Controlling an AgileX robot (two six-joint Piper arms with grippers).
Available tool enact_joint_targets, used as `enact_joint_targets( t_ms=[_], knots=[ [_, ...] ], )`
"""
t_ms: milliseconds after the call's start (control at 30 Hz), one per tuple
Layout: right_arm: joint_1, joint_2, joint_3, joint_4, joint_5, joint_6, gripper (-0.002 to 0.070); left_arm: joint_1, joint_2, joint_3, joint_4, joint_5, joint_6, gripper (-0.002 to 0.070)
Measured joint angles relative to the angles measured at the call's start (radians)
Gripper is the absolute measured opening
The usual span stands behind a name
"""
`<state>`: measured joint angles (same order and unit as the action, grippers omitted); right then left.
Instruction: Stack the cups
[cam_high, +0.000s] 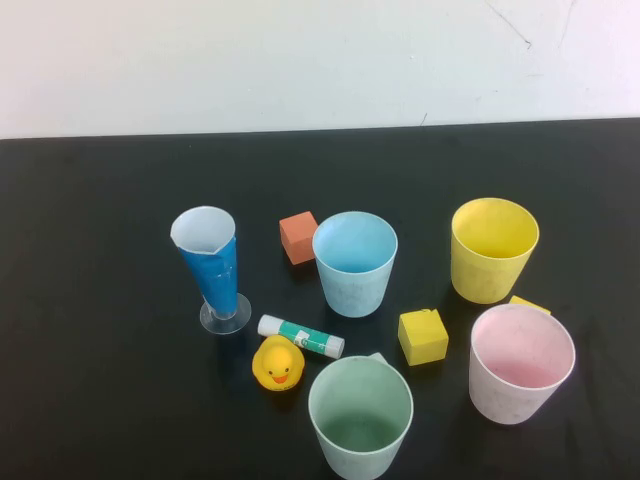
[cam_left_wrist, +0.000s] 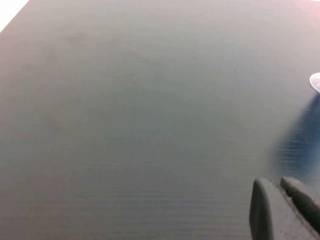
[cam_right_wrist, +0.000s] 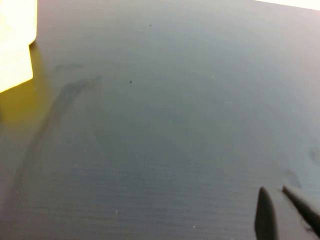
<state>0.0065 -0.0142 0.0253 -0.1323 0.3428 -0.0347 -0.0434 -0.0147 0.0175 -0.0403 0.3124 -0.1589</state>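
Four cups stand upright and apart on the black table (cam_high: 100, 250) in the high view: light blue (cam_high: 354, 262) in the middle, yellow (cam_high: 492, 248) at the back right, pink (cam_high: 520, 362) at the front right, green (cam_high: 360, 416) at the front centre. Neither arm shows in the high view. My left gripper (cam_left_wrist: 272, 182) shows only in the left wrist view, shut and empty over bare table. My right gripper (cam_right_wrist: 273, 191) shows only in the right wrist view, shut and empty over bare table. No cup is held.
A tall blue cone glass (cam_high: 211, 265) on a clear base stands at the left. An orange block (cam_high: 298, 237), yellow block (cam_high: 422, 336), glue stick (cam_high: 300, 336) and rubber duck (cam_high: 278, 363) lie among the cups. A yellow thing (cam_right_wrist: 15, 45) shows at the right wrist view's edge.
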Motion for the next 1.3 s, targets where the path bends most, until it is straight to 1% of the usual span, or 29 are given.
enact_joint_targets(
  t_ms=[667,900,1300],
  knots=[
    [0.000,0.000,0.000,-0.002,0.000,0.000,-0.0003,0.000,0.000,0.000,0.000,0.000,0.002,-0.0001],
    [0.000,0.000,0.000,-0.125,0.002,-0.020,-0.0003,0.000,0.000,0.000,0.000,0.000,0.002,-0.0001],
    [0.000,0.000,0.002,-0.133,-0.035,0.004,-0.0003,0.000,0.000,0.000,0.000,0.000,0.002,-0.0002]
  ],
)
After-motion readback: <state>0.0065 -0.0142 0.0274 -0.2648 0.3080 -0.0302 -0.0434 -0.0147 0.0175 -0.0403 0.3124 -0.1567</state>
